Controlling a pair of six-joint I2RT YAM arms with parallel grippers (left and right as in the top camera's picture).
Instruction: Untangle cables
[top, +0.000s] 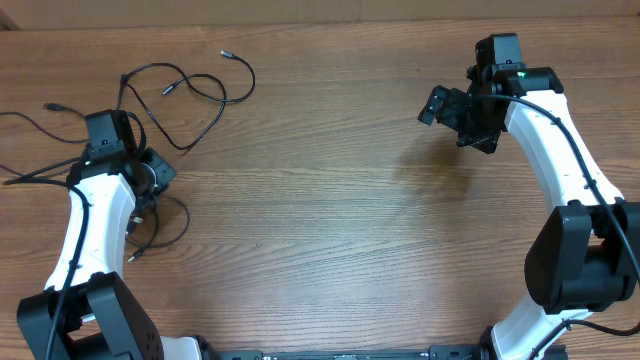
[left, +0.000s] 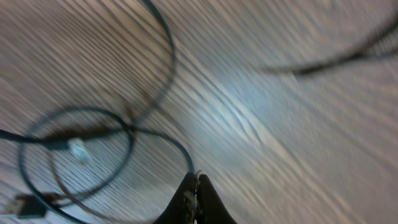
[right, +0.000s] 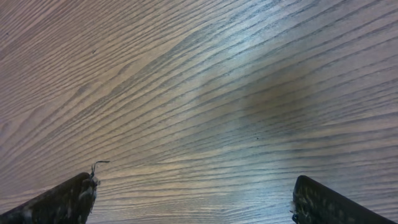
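Cables (top: 190, 85): thin black cords, loose loops on the wooden table (top: 330, 200), all at the left gripper (top: 152, 175). One big loop lies above and to the right of it, with small plug ends at the outer tips. More strands run off to its left toward the table edge. Another loop curls just below it, beside the left arm's white link.

Left wrist view, blurred: cables (left: 168, 68) cross in overlapping loops left of the left gripper (left: 196, 186). A pale plug end (left: 78, 149) sits inside the loops and a dark plug (left: 25, 204) lies at the lower left. Left gripper fingers are pressed together. One strand curves right up to the tips; cannot tell if it's pinched between them or only passes under.

Right gripper (top: 440, 105): well apart from the left gripper, far across the table, no cord near it. Right wrist view: right gripper (right: 194, 183) jaws spread wide, nothing between them, just bare wood grain below.
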